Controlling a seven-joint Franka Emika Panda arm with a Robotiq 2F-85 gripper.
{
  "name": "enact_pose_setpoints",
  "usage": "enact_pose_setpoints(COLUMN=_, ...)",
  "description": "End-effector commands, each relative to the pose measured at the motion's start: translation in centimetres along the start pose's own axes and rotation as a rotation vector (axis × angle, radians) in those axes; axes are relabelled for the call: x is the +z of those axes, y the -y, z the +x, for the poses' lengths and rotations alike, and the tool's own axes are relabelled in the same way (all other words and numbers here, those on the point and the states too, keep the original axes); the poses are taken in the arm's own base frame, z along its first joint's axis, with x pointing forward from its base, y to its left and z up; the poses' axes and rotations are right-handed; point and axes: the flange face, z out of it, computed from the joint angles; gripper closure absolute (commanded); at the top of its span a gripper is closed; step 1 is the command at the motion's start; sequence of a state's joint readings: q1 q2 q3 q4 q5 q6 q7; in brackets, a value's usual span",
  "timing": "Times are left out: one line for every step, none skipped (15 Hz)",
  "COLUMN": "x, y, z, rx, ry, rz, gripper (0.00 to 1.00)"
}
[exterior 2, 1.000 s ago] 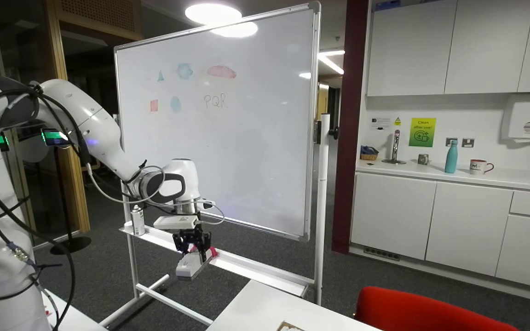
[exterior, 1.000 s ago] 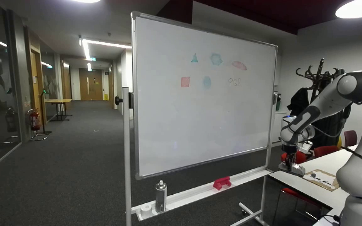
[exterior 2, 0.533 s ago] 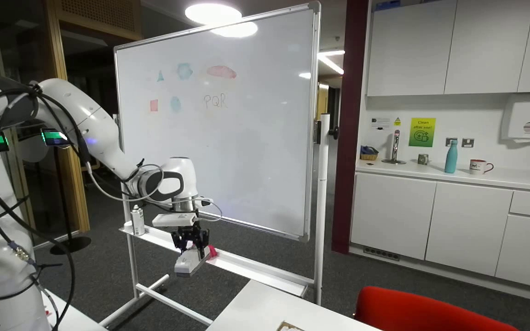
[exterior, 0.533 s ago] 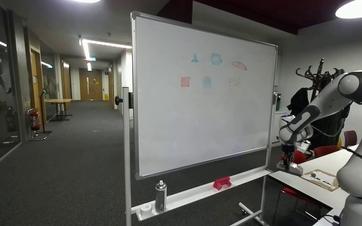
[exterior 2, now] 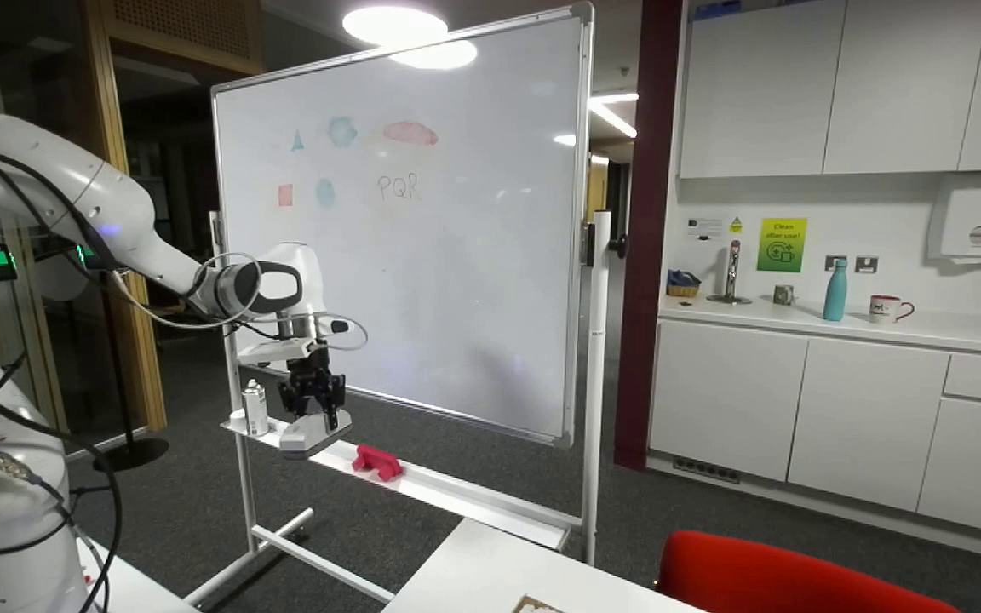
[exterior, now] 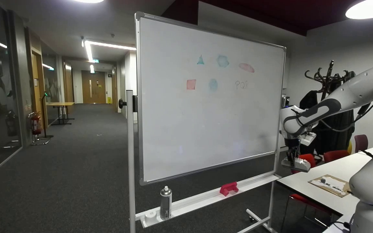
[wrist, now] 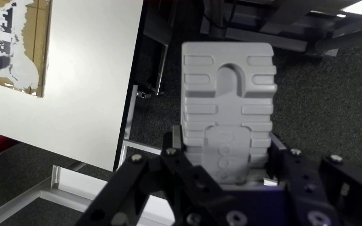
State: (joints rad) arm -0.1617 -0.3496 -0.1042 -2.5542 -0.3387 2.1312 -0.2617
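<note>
The gripper [wrist: 226, 141] is clamped on a grey ribbed whiteboard eraser [wrist: 228, 111]; its fingers [wrist: 177, 137] bear on the two long sides, nearer one end. The eraser hangs in the air over the carpet [wrist: 313, 103], apart from the surfaces around it.

Grip: the longer part of the eraser projects beyond the fingers. A knock on that free end could pivot the eraser in the grip; loss of clamping force would probably drop it to the carpet.

Table [wrist: 86, 78]: its edge runs beside the eraser in the wrist view, at a lower level. Descent with a sideways offset could catch the eraser on this edge. A cardboard sheet [wrist: 38, 47] with torn paper lies farther in.

Tray [exterior 2: 456, 492]: it carries a red holder [exterior 2: 377, 462] and, toward one end, an upright aerosol can [exterior: 166, 204] beside a white roll [exterior: 150, 216]. A low sweep could topple the can, which is tall and narrow.

Whiteboard [exterior: 189, 129]: a black knob [exterior: 122, 103] sits at its side mount. If the knob is loose, hard pressure could tilt the panel. Whether it is tightened cannot be told.
</note>
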Motion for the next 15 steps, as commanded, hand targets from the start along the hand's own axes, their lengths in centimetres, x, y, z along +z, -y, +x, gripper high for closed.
enact_pose_setpoints(x=-3.3, y=2.9, z=-0.2, rx=-0.012, ry=-0.018, rz=-0.019, gripper=0.66)
enact_pose_setpoints(x=-3.8, y=3.7, z=0.1, rx=-0.021, ry=-0.033, rz=-0.024, gripper=0.66)
enact_pose_setpoints(x=-4.2, y=4.6, z=0.3, rx=-0.030, ry=-0.041, rz=-0.032, gripper=0.66)
enact_pose_setpoints(x=-4.6, y=5.4, z=0.6, rx=-0.037, ry=-0.049, rz=-0.043, gripper=0.66)
enact_pose_setpoints(x=-5.1, y=6.4, z=0.7, rx=-0.048, ry=-0.053, rz=-0.050, gripper=0.66)
enact_pose_setpoints(x=-5.7, y=7.3, z=0.6, rx=-0.057, ry=-0.056, rz=-0.058, gripper=0.66)
enact_pose_setpoints(x=-6.2, y=8.3, z=0.6, rx=-0.063, ry=-0.059, rz=-0.069, gripper=0.66)
enact_pose_setpoints(x=-6.7, y=9.2, z=0.4, rx=-0.067, ry=-0.060, rz=-0.081, gripper=0.66)
enact_pose_setpoints(x=-7.2, y=10.1, z=0.2, rx=-0.069, ry=-0.060, rz=-0.092, gripper=0.66)
enact_pose_setpoints(x=-7.7, y=10.8, z=0.0, rx=-0.074, ry=-0.052, rz=-0.096, gripper=0.66)
enact_pose_setpoints(x=-8.2, y=11.4, z=-0.3, rx=-0.076, ry=-0.048, rz=-0.105, gripper=0.66)
enact_pose_setpoints(x=-8.5, y=11.9, z=-0.5, rx=-0.082, ry=-0.042, rz=-0.110, gripper=0.66)
enact_pose_setpoints(x=-8.6, y=12.2, z=-0.6, rx=-0.093, ry=-0.035, rz=-0.116, gripper=0.66)
enact_pose_setpoints(x=-8.4, y=12.2, z=-0.6, rx=-0.105, ry=-0.025, rz=-0.121, gripper=0.66)
enact_pose_setpoints(x=-8.0, y=11.9, z=-0.6, rx=-0.114, ry=-0.024, rz=-0.122, gripper=0.66)
